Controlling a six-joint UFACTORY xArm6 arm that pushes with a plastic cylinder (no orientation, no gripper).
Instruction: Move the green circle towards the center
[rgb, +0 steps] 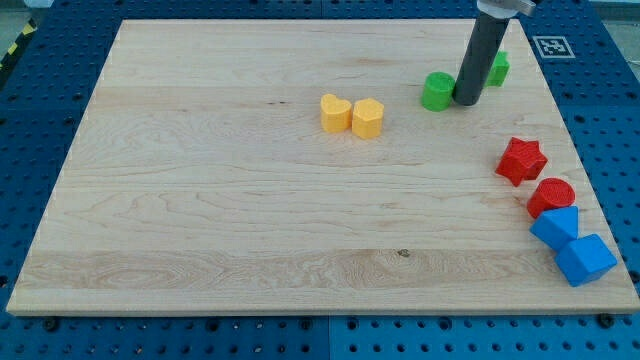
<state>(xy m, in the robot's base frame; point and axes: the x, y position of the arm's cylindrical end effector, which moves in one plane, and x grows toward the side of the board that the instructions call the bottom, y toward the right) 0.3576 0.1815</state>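
The green circle (436, 91) lies on the wooden board (250, 200) near the view's top right. My tip (467, 100) stands right against its right side, touching or nearly so. A second green block (497, 69), its shape unclear, sits just behind the rod to the right, partly hidden by it.
A yellow heart (335, 112) and a yellow hexagon (368, 118) lie side by side left of the green circle. At the view's right edge lie a red star (521, 160), a red circle (551, 196) and two blue blocks (555, 227) (585, 259).
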